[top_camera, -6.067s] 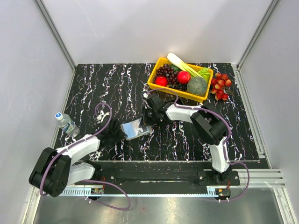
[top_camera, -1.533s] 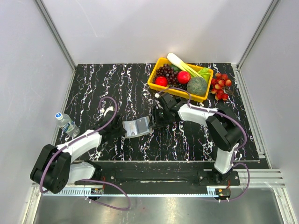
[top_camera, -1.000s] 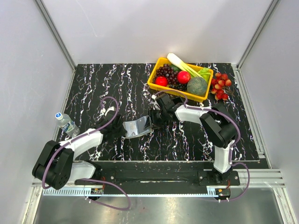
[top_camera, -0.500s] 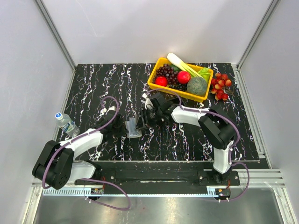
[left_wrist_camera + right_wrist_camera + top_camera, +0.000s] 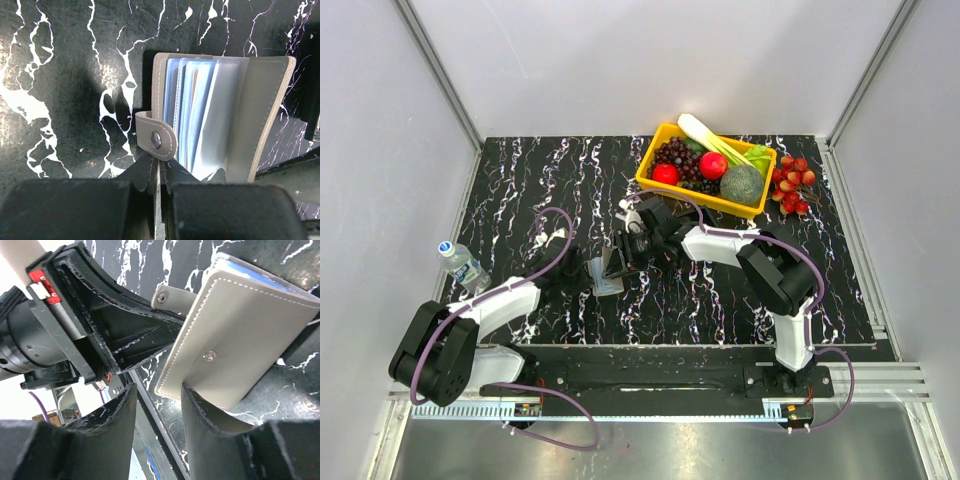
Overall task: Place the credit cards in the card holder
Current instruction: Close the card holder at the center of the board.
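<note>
Card holder (image 5: 607, 272) is up on edge on the black marbled table (image 5: 520, 190), mid-table, between the two grippers. The grey covers are half folded, with the clear sleeves (image 5: 200, 110) fanned out between them.

Left gripper (image 5: 159, 172): fingers pressed nearly together on the holder's lower edge, right under the snap tab (image 5: 156, 137). It looks like a thin pinch on one cover.

Right gripper (image 5: 157, 405): fingers part-way apart, straddling the bottom corner of the outer cover. A gap shows between one finger and the cover, so I read it as not clamped.

Risks, my read:
- The left hold is on a sliver of edge. A sideways shove on the cover from the right arm could twist the holder out of the pinch or tip it flat.
- The sleeves are splayed. Folding a cover over them could crease one or push a card part-way out.
- The tab has to wrap round to the stud (image 5: 212, 356). If the covers close skewed, the snap won't line up.
- In the right wrist view the left gripper body sits just beside the right fingers. There is little room, so they could knock.

Can't make out:
- The credit cards. No loose one shows in any view. A thin orange-tan strip (image 5: 195, 80) between the sleeves may be one. The sleeves' blue tint hides the rest, so no count.
- In the top view the holder is small and crowded by both grippers, so the fold angle is unreadable.
- Whether the right finger pads touch the cover at all.
</note>
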`<state>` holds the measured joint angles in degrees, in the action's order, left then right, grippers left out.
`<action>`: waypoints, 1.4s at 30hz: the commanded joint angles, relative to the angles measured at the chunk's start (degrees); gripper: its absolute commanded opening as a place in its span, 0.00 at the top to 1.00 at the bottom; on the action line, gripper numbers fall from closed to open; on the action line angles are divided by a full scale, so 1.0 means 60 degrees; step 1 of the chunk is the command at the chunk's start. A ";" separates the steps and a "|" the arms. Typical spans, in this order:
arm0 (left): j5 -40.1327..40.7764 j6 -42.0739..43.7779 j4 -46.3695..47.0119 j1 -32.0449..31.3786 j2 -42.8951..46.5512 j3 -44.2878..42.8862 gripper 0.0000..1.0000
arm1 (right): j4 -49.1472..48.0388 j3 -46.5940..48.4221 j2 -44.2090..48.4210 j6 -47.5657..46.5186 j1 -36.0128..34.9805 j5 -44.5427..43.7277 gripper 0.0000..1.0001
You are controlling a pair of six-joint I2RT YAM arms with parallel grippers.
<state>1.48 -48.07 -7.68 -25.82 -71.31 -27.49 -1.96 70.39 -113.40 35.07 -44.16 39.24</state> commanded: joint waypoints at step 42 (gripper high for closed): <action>-0.0729 -0.0132 0.0489 -0.0032 0.0283 0.0259 1.00 | 0.1893 0.1511 -0.0581 -0.1041 -0.0461 -0.1750 0.96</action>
<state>-0.03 -47.86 -7.25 -25.82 -71.31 -27.42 7.73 76.90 -116.44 30.61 -43.22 27.92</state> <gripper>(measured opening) 0.024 0.041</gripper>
